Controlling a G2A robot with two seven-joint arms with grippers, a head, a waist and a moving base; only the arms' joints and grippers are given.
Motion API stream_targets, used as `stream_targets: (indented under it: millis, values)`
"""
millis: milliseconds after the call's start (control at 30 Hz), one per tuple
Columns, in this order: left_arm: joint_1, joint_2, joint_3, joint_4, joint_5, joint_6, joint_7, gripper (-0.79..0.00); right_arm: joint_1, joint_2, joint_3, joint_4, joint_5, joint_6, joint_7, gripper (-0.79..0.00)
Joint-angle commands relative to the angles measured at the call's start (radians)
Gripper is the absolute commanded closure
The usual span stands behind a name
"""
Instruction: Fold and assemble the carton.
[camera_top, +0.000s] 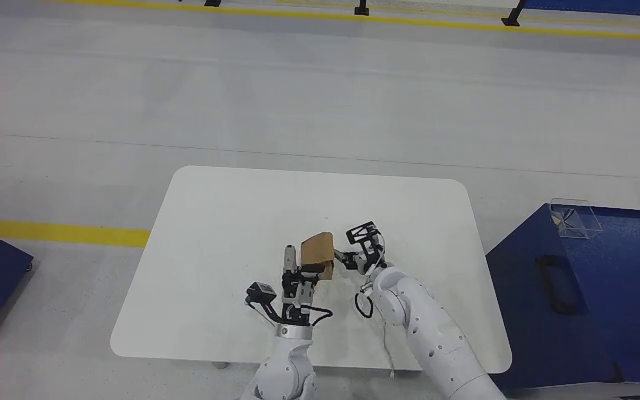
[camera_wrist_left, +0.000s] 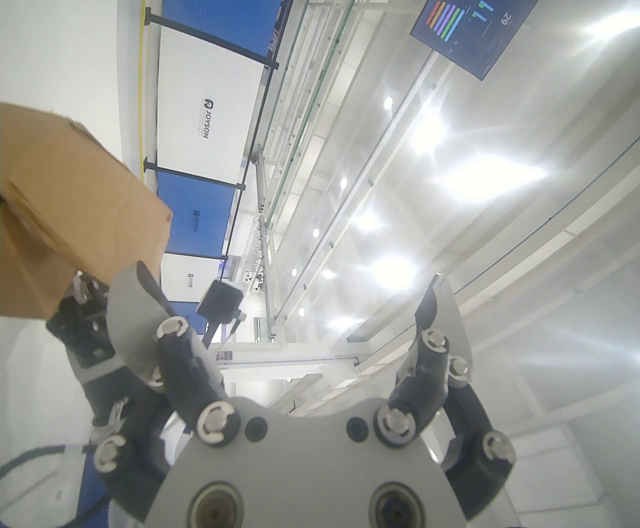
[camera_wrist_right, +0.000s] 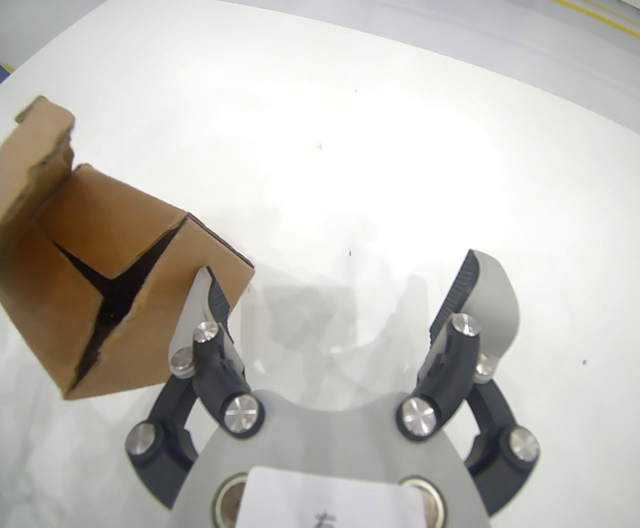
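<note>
A small brown carton (camera_top: 318, 250) stands tilted near the middle of the white table (camera_top: 240, 220). In the right wrist view the carton (camera_wrist_right: 100, 270) has its end flaps folded in with a dark Y-shaped gap, and one flap stands up. My right gripper (camera_wrist_right: 340, 265) is open, and one finger (camera_wrist_right: 215, 295) touches the carton's outer corner with nothing between the jaws. My left gripper (camera_wrist_left: 287, 274) points up at the ceiling, open and empty. The carton (camera_wrist_left: 75, 200) lies just outside its finger (camera_wrist_left: 142, 300). From above, the left gripper (camera_top: 296, 272) and right gripper (camera_top: 360, 242) flank the carton.
A blue cabinet (camera_top: 570, 290) with a clear plastic box (camera_top: 575, 215) on it stands off the table's right side. Bare tabletop stretches to the left and behind the carton. The table's front edge (camera_top: 200, 355) runs close to both arms.
</note>
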Motion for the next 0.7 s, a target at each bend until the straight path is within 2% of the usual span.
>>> stream_targets:
  millis: [0, 100, 333, 400, 433, 500, 533, 567, 667]
  values:
    - [0.014, 0.005, 0.008, -0.023, -0.027, 0.021, -0.044, -0.785, 0.03, -0.011, -0.012, 0.035, 0.027, 0.003, -0.019, -0.785]
    - [0.02, 0.006, 0.011, -0.03, -0.04, 0.032, -0.063, -0.785, 0.061, -0.026, -0.021, 0.076, 0.075, 0.017, -0.056, -0.785]
    - [0.019, 0.007, 0.011, -0.031, -0.034, 0.037, -0.068, -0.785, 0.061, -0.026, -0.021, 0.076, 0.075, 0.017, -0.056, -0.785]
    - [0.012, 0.015, -0.017, -0.055, 0.04, 0.07, -0.062, -0.785, 0.047, -0.022, -0.008, 0.058, 0.059, 0.045, -0.086, -0.785]
    - [0.01, 0.023, -0.049, -0.08, 0.142, 0.095, -0.03, -0.785, 0.034, -0.018, 0.0, 0.041, 0.034, 0.078, -0.109, -0.785]
    - [0.009, 0.039, -0.093, -0.147, 0.411, 0.282, 0.026, -0.785, 0.003, -0.012, 0.01, -0.007, -0.022, 0.147, -0.148, -0.785]
    - [0.017, 0.042, -0.115, -0.193, 0.469, 0.388, 0.071, -0.785, -0.013, -0.01, 0.014, -0.033, -0.045, 0.179, -0.158, -0.785]
    - [0.023, 0.044, -0.122, -0.238, 0.503, 0.491, 0.072, -0.785, -0.031, -0.008, 0.016, -0.062, -0.06, 0.199, -0.161, -0.785]
    - [0.035, 0.052, -0.154, -0.348, 0.508, 0.692, -0.028, -0.785, -0.072, -0.003, 0.027, -0.138, -0.087, 0.226, -0.136, -0.785]
